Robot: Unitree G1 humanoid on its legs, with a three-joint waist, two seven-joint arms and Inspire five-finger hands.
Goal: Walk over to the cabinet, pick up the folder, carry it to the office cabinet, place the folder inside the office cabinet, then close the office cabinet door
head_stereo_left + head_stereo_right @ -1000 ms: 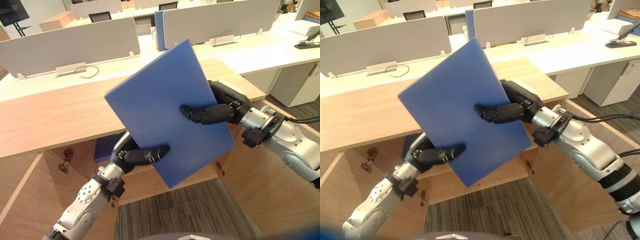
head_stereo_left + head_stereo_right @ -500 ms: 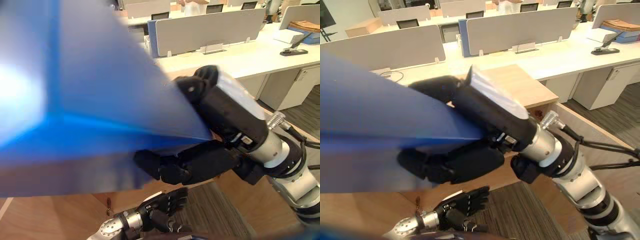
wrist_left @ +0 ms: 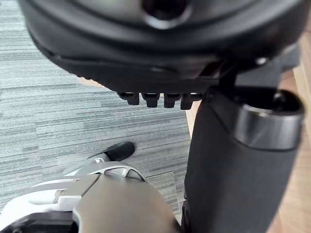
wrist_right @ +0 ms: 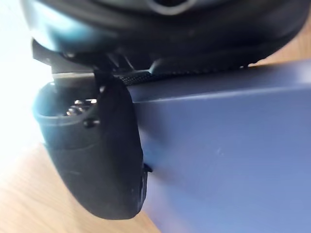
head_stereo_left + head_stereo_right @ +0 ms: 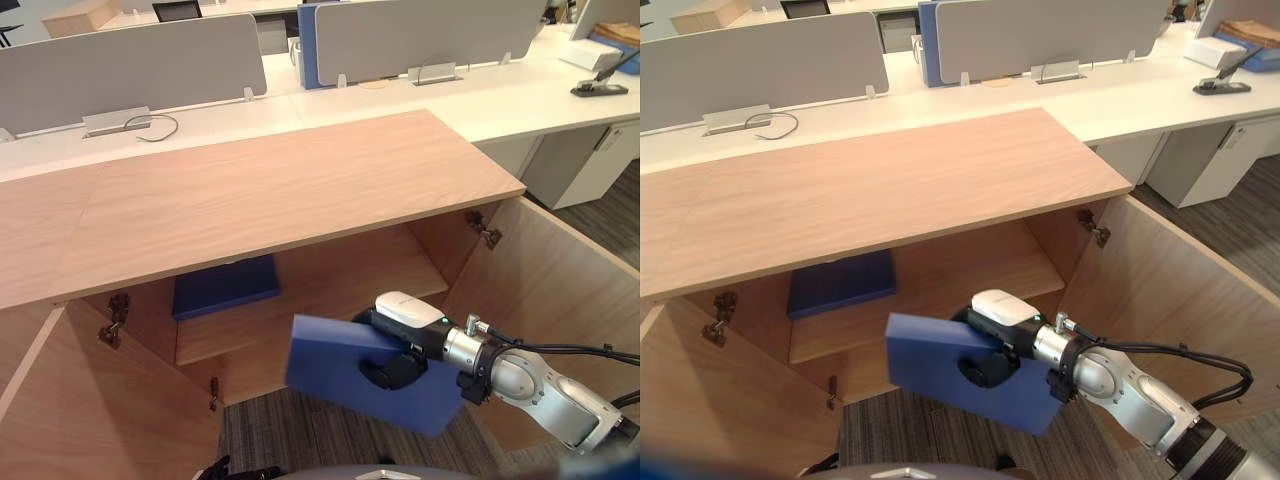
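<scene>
The office cabinet (image 5: 280, 190) stands open, with its 2 doors swung out toward the near side: the left door (image 5: 90, 400) and the right door (image 5: 550, 290). Its wooden top is bare.

The blue folder (image 5: 335, 365) is in the right hand (image 5: 410, 335), low in front of the cabinet's opening and right of centre. It hangs above the grey carpet floor (image 5: 320, 445) and is tilted, with its left end higher than its right. The thumb lies curled over the folder's near face and the fingers reach behind it, so the hand is clamped on the folder's right part. The right wrist view shows the thumb pressed flat against the blue cover. Whether the folder's far edge has crossed into the opening cannot be told.

Inside, a wooden shelf (image 5: 340, 285) carries 1 dark blue folder (image 5: 225, 285), lying flat at the shelf's left end and well apart from the held one.

The left hand (image 3: 160, 53) hangs low over the carpet on the near left. Its fingers (image 3: 151, 99) are loosely extended in a row beside a straight thumb and hold nothing.

Beyond the cabinet runs a long white table (image 5: 520, 95) with grey divider screens (image 5: 130, 65) standing along it. A thin cable (image 5: 152, 126) loops at the foot of the left screen.
</scene>
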